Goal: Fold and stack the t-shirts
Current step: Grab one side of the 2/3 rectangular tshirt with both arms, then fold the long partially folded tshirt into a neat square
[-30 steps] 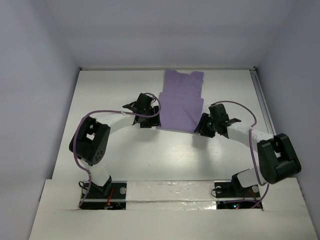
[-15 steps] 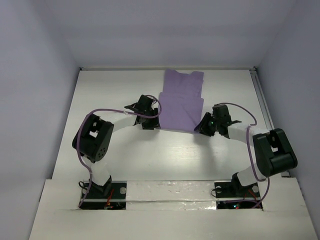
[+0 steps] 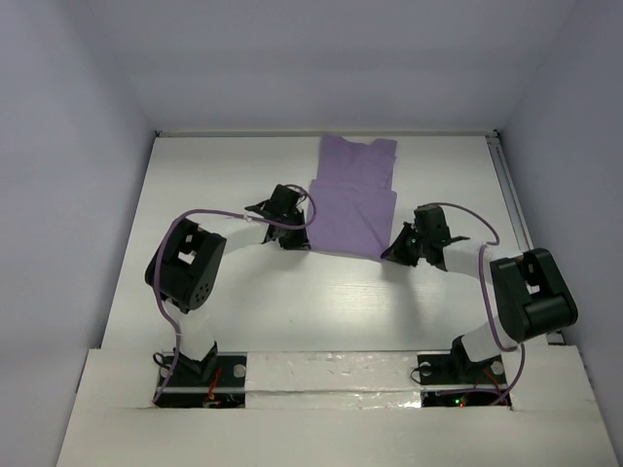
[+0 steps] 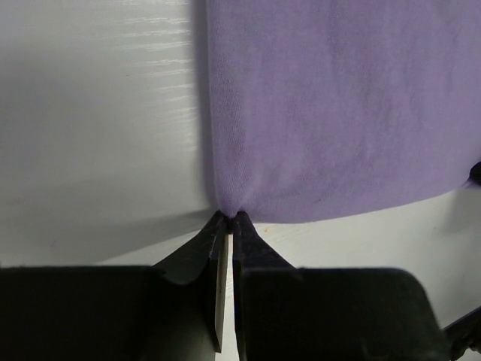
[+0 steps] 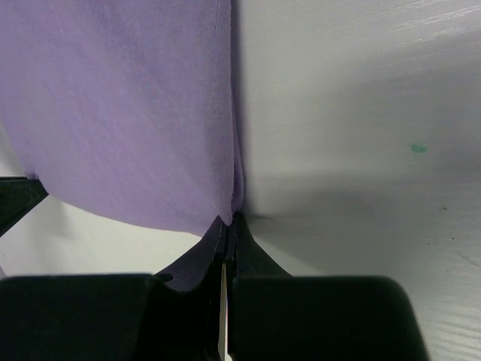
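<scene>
Lavender t-shirt (image 3: 352,195) lies toward the far edge of the table (image 3: 224,175), seemingly folded narrow. Left gripper (image 4: 229,219) pinches its near-left corner tight, and right gripper (image 5: 228,222) clamps the near-right corner.

Far-centre table (image 3: 214,175) covered by shirt (image 3: 352,195). Near corners clamped by left gripper (image 3: 296,240) and right gripper (image 3: 393,253); gap between them spanned by hem. Bare table left open on both sides. Space bounded by walls (image 3: 78,195).

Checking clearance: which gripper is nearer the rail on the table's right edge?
Right. The right gripper pinches the t-shirt corner toward the rail; the left gripper, the opposite corner.
</scene>
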### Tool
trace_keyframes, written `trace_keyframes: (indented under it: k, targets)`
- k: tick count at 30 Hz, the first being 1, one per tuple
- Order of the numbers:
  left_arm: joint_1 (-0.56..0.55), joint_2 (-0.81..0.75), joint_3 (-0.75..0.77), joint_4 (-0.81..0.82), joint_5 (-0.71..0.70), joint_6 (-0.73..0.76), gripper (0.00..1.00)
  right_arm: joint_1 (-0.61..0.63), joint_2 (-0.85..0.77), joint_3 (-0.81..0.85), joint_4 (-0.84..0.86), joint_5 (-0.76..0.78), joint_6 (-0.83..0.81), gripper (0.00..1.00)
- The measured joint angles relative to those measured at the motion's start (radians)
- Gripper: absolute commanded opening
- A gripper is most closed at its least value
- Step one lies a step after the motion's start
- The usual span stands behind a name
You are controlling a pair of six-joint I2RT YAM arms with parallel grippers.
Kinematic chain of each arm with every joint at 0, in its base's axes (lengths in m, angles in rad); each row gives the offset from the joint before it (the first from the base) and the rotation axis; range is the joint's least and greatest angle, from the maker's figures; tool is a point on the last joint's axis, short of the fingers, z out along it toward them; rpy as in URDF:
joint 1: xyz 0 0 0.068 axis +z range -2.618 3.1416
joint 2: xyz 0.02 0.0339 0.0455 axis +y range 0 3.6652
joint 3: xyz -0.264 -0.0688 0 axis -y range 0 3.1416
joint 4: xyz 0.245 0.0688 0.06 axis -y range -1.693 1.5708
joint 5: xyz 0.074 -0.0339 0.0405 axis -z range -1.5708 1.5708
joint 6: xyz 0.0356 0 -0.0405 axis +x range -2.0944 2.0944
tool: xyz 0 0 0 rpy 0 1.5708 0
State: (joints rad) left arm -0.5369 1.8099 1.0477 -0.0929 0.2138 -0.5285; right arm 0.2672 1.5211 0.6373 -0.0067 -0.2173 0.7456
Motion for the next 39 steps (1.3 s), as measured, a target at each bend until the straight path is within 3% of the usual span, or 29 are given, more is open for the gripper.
trace_keyframes:
  k: [4, 8, 13, 17, 21, 25, 39]
  targets:
    - [0.0, -0.01, -0.012, 0.005, -0.002, 0.0, 0.0, 0.0, -0.019, -0.02, 0.0, -0.024, -0.002, 0.0]
    - [-0.013, -0.113, -0.121, -0.005, -0.006, -0.002, 0.0, 0.012, -0.138, -0.116, -0.05, -0.068, -0.007, 0.0]
    - [-0.093, -0.341, -0.257, -0.099, -0.006, -0.032, 0.0, 0.055, -0.384, -0.196, -0.254, -0.122, -0.005, 0.0]
    - [-0.127, -0.481, -0.251, -0.186, -0.007, -0.07, 0.0, 0.055, -0.554, -0.15, -0.426, -0.121, -0.005, 0.0]
    - [-0.122, -0.478, -0.079, -0.292, -0.05, -0.071, 0.0, 0.055, -0.536, -0.001, -0.524, -0.071, -0.014, 0.0]
    - [-0.083, -0.354, 0.184, -0.316, -0.092, -0.032, 0.0, 0.024, -0.396, 0.172, -0.536, -0.019, -0.053, 0.0]
    - [0.044, 0.357, 0.93, -0.41, -0.117, 0.072, 0.0, -0.21, 0.238, 0.734, -0.457, -0.025, -0.182, 0.0]
